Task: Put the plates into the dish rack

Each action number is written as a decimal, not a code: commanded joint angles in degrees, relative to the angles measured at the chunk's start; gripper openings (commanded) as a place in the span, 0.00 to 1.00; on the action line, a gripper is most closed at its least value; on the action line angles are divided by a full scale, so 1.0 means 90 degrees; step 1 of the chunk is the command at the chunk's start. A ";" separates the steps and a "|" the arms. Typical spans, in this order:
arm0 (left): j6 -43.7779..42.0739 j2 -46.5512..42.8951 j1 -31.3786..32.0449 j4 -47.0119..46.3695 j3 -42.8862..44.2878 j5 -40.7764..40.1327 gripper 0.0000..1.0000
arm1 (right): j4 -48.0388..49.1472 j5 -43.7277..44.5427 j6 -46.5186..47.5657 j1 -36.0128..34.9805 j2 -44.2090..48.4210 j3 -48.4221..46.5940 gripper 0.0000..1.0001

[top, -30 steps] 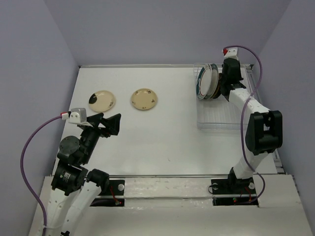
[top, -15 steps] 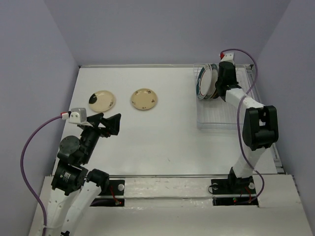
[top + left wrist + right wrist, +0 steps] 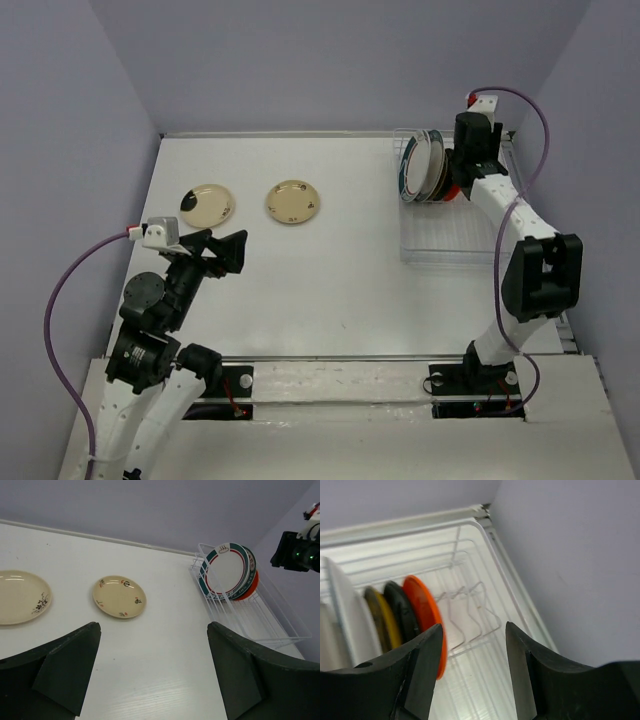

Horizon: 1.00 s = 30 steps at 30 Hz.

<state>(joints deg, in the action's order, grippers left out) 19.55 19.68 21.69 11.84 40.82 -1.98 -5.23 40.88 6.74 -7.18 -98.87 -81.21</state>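
The dish rack [image 3: 440, 252] stands at the back right, seen also in the left wrist view as the rack [image 3: 260, 625]. Several plates stand on edge at its far end, a teal-rimmed white plate [image 3: 420, 168] in front. In the right wrist view they are the white plate [image 3: 340, 610], an amber plate [image 3: 382, 622], a dark-rimmed one [image 3: 402, 611] and the orange-red plate [image 3: 422, 612]. My right gripper [image 3: 474, 630] is open over the rack, its left finger just beside the orange-red plate, nothing between the fingers. Two cream plates [image 3: 208, 204] [image 3: 293, 201] lie flat on the table. My left gripper [image 3: 222, 250] hovers open near them.
The rack's empty wire prongs [image 3: 470, 610] rise just past the orange-red plate. The purple side wall [image 3: 570, 555] runs close along the rack's right rim. A raised white edge [image 3: 280, 133] borders the table at the back.
My right gripper has opened and let go of the orange-red plate, which now stands in the rack. Its wrist shifted slightly to the right. The left arm barely moved.
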 commanded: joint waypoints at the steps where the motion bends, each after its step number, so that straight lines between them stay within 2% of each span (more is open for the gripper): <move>1: -0.0082 0.0108 -0.0037 -0.0280 -0.0014 -0.0044 0.99 | -0.0609 -0.1444 -0.1333 -0.0188 0.1014 -0.0342 0.60; 7: -0.0082 0.0215 -0.0135 -0.0280 -0.0014 -0.0015 0.99 | -0.0649 -0.2471 -0.2223 -0.0969 0.1610 0.0136 0.64; 12: -0.0082 0.0293 -0.0242 -0.0319 -0.0004 0.0054 0.99 | -0.0171 -0.3165 -0.2916 -0.2081 0.1446 0.0332 0.64; 13: -0.0073 0.0313 -0.0271 -0.0329 -0.0004 0.0063 0.99 | -0.0093 -0.3340 -0.3207 -0.2441 0.1174 0.0293 0.65; 16: -0.0082 0.0333 -0.0340 -0.0329 -0.0004 0.0083 0.99 | 0.0278 -0.3400 -0.4097 -0.2872 0.0452 0.0137 0.65; 21: -0.0082 0.0313 -0.0350 -0.0280 -0.0014 0.0063 0.99 | 0.0513 -0.3234 -0.5171 -0.3176 -0.0731 -0.0282 0.65; 25: -0.0092 0.0303 -0.0350 -0.0299 -0.0014 0.0122 0.99 | 0.0796 -0.3555 -0.6204 -0.3177 -0.1620 -0.0508 0.55; 30: -0.0092 0.0264 -0.0350 -0.0299 -0.0024 0.0151 0.99 | 0.1089 -0.3927 -0.6754 -0.3177 -0.2645 -0.0693 0.48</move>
<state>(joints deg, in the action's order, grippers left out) 19.55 22.06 18.70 11.81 40.82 -1.65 -1.10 8.47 -46.46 -35.92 -119.22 -83.66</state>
